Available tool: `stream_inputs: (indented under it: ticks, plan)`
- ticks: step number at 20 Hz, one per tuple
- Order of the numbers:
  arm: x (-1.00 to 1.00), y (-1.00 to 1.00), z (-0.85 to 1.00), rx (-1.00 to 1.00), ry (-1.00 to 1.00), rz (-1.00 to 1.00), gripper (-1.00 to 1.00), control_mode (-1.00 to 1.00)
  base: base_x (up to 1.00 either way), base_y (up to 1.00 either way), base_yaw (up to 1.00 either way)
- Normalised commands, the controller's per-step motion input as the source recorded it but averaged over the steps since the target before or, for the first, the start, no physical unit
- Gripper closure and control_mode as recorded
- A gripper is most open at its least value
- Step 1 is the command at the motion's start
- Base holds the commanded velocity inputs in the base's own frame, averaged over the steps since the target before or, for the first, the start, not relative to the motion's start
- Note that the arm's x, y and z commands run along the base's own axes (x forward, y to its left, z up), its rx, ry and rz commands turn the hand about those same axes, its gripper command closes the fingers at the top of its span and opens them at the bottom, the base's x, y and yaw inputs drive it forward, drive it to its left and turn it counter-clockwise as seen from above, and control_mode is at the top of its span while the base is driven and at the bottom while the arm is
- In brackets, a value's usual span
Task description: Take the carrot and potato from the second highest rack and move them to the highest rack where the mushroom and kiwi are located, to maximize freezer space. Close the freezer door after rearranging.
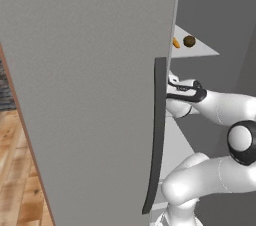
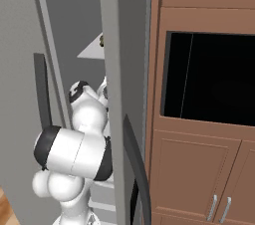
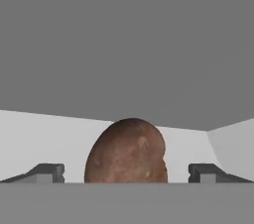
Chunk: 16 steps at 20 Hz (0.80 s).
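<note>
Your gripper [image 3: 127, 171] stands wide apart, its two dark fingertips [image 3: 48, 172] rising at either side of the hand view with nothing clamped between them. Right in the gap sits the potato [image 3: 127, 151], a mottled brown rounded lump, centred between the tips and clear of both. You can't tell from this angle how far in front of the tips it lies. It rests on a pale grey shelf plate [image 3: 44, 139] that runs back to the dark grey rear wall of the freezer [image 3: 124, 39].

From the left base view your arm reaches in past the edge of the open freezer door [image 1: 85, 95], just beside its long dark handle [image 1: 157, 135]; only the hand's fingertips are hidden behind that door edge. Above the forearm you see the highest rack [image 1: 200, 49], carrying the carrot [image 1: 176, 43] and, just beside it, a small dark brown ball [image 1: 189, 41].

In the right base view, a brown wooden cabinet [image 2: 199, 164] with a black recess stands to the right of the fridge.
</note>
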Motion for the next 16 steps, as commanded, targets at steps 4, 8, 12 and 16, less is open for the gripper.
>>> stream_inputs:
  ticks: [4,8,12,16]
  plan:
    - [0.22,0.01,-0.24,-0.03,0.05,0.0,-1.0,-1.0,0.0,0.0,0.0]
    - [0.38,0.12,-0.1,-0.02,0.02,0.0,-1.0,-1.0,0.0,0.0,0.0]
    - [0.14,0.16,-0.19,-0.01,0.07,0.0,1.0,-1.0,0.0,0.0,0.0]
    - [0.0,0.12,-0.32,0.0,0.11,0.0,1.0,-1.0,0.0,0.0,0.0]
